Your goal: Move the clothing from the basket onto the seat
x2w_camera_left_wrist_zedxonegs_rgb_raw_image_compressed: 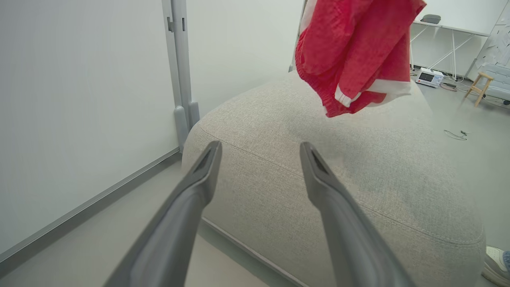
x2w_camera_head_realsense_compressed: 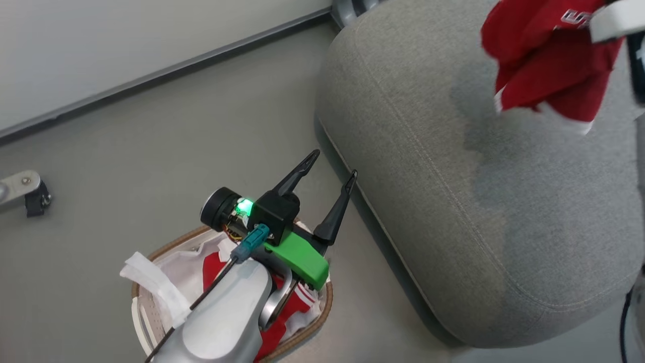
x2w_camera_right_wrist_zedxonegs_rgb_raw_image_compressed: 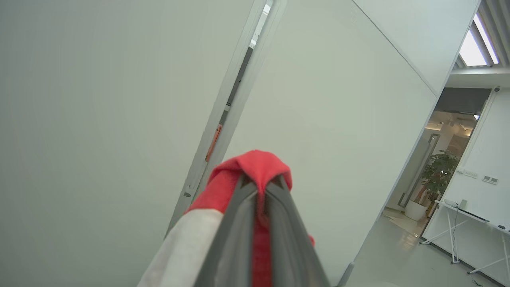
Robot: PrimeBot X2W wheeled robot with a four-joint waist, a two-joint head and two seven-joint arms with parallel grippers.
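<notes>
Lower left: basket (x2w_camera_head_realsense_compressed: 169, 247), brown woven rim, white liner; red clothing (x2w_camera_head_realsense_compressed: 295, 308) with white stripes bunched inside. Left gripper (x2w_camera_head_realsense_compressed: 334, 163) above it, jaws wide apart, nothing between them. Centre: grey woven seat (x2w_camera_head_realsense_compressed: 428, 212), rounded edge, stitched seam. Upper right: red garment (x2w_camera_head_realsense_compressed: 549, 65), white trim and lettering, hanging above the seat, a fold clamped between the closed fingers of the right gripper (x2w_camera_right_wrist_zedxonegs_rgb_raw_image_compressed: 261, 185).

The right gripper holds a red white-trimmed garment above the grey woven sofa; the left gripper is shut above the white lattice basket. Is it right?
One error: the left gripper is open, jaws spread apart above the basket, as the left wrist view shows. The rest holds.
</notes>
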